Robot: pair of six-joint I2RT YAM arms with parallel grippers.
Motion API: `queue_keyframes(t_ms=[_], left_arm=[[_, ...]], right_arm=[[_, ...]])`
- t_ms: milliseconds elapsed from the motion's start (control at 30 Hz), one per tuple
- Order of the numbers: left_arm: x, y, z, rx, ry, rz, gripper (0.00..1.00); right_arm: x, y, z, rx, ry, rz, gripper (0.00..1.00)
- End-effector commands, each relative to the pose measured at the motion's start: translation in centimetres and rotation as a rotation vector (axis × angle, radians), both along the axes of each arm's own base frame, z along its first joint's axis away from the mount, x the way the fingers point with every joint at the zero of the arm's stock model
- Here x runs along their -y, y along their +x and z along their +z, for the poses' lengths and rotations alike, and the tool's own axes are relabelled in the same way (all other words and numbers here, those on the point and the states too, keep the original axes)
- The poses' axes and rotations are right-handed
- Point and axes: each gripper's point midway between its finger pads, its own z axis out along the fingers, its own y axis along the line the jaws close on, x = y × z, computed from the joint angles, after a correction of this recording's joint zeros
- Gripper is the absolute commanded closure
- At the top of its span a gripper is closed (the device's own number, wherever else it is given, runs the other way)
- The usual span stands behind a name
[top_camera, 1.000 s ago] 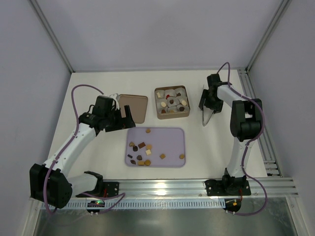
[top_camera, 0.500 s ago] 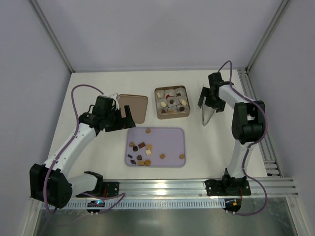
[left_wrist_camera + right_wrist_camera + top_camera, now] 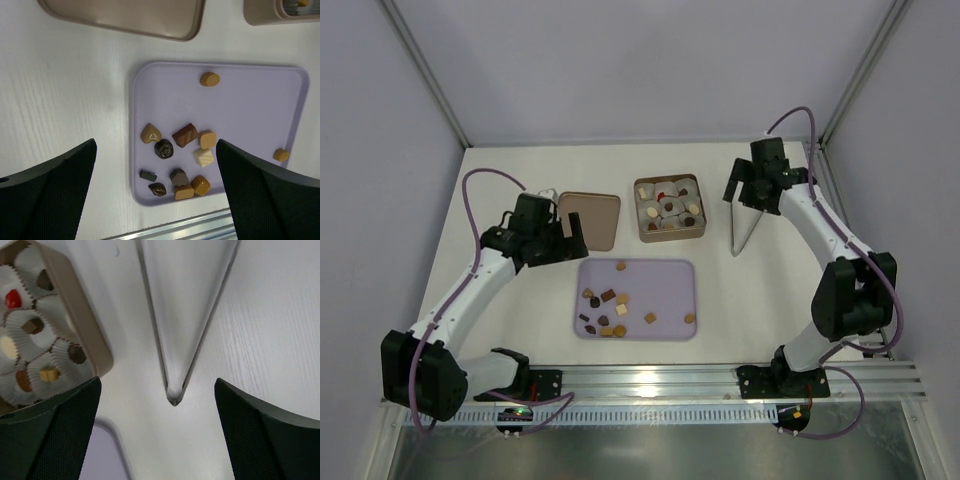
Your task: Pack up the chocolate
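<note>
The right end effector [image 3: 744,192] hangs with its fingers spread wide and nothing between them, over the broad end of a pair of metal tongs [image 3: 743,232] that lies flat on the worktop [image 3: 520,180] toward its right edge. In the right wrist view the tongs' closed tip [image 3: 173,399] points at the near edge, apart from both fingers. The left end effector [image 3: 570,238] is also spread and empty, and hovers left of centre above the far-left corner of a lavender tray [image 3: 665,285]. The tray sits in the middle of the worktop, close to the near edge. Most of the chocolate [image 3: 608,310] lies loose on the tray's left half. The left wrist view shows this chocolate [image 3: 182,150] as a cluster of dark, caramel and cream pieces, with single caramel pieces apart at the tray's far and right edges. Beyond the tray, toward the far edge, stands a square gold-brown tin [image 3: 672,237] lined with white paper cups [image 3: 52,310]. The cups hold a piece each, one of them red [image 3: 12,299]. The tin's lid [image 3: 592,218] lies just left of it.
</note>
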Motion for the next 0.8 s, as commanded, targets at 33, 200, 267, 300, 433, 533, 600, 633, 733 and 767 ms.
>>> queue_keyframes(t_ms=[33, 200, 267, 300, 433, 533, 600, 633, 733, 767], left_arm=[[-2.6, 2.7, 1.5, 0.048, 0.139, 0.107, 0.0], [-4.6, 6.3, 2.1, 0.056, 0.274, 0.201, 0.02], [-5.1, 8.3, 2.1, 0.067, 0.318, 0.211, 0.04], [-5.6, 8.9, 2.0, 0.066, 0.336, 0.216, 0.06], [-7.6, 12.0, 1.2, 0.048, 0.374, 0.217, 0.14], [-7.5, 14.1, 0.3, 0.055, 0.342, 0.173, 0.18], [-7.4, 15.5, -1.0, 0.035, 0.344, 0.146, 0.24], [-7.3, 16.0, -1.3, 0.03, 0.344, 0.136, 0.26], [-6.5, 17.7, -3.5, 0.004, 0.333, 0.083, 0.31], [-6.4, 18.1, -3.9, -0.002, 0.332, 0.074, 0.33]], right_arm=[[-5.9, 0.4, 6.1, 0.171, 0.021, 0.149, 0.08], [-11.6, 0.6, 8.4, 0.237, 0.089, 0.295, 0.1], [-13.8, 0.6, 9.2, 0.249, 0.117, 0.36, 0.12], [-14.4, 0.5, 9.2, 0.242, 0.122, 0.382, 0.12], [-16.6, 0.7, 9.5, 0.253, 0.155, 0.445, 0.14], [-18.4, 0.1, 9.8, 0.255, 0.215, 0.501, 0.14], [-19.6, -0.3, 9.9, 0.25, 0.251, 0.53, 0.16], [-20.0, -0.4, 9.9, 0.251, 0.259, 0.539, 0.17], [-21.3, -0.8, 10.2, 0.262, 0.267, 0.568, 0.2], [-21.6, -0.9, 10.4, 0.266, 0.269, 0.574, 0.21]])
